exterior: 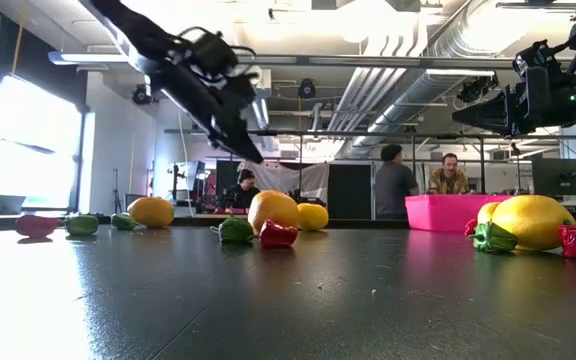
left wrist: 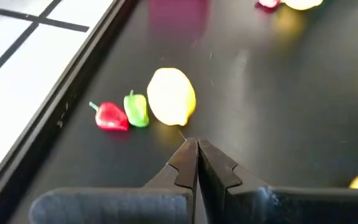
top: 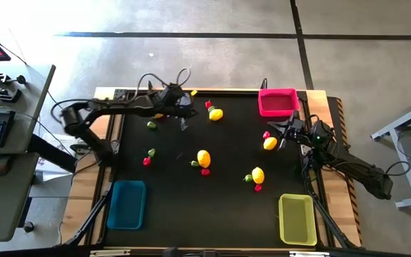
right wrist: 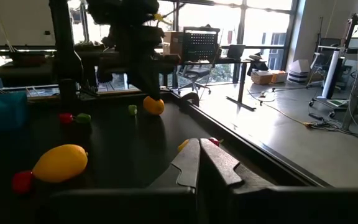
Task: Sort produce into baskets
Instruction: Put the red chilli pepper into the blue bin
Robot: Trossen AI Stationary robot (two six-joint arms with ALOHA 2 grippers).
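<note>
Toy produce lies scattered on the black table (top: 170, 200): yellow lemons (top: 203, 158) (top: 257, 174) (top: 270, 143) with small red and green pieces beside them. My left gripper (left wrist: 192, 149) is shut and empty, above the table just short of a lemon (left wrist: 171, 96) that lies with a green pepper (left wrist: 136, 109) and a red pepper (left wrist: 109, 116) near the far edge. It also shows in the high view (top: 184, 123). My right gripper (right wrist: 198, 152) is shut and empty, in the air at the right (top: 284, 137), near a lemon and the pink basket (top: 277, 102).
The blue basket (top: 127, 203) stands at the near left and the yellow-green basket (top: 297, 218) at the near right. More small green and red pieces (top: 149, 157) lie at the left. People stand in the room behind the table (exterior: 393, 180).
</note>
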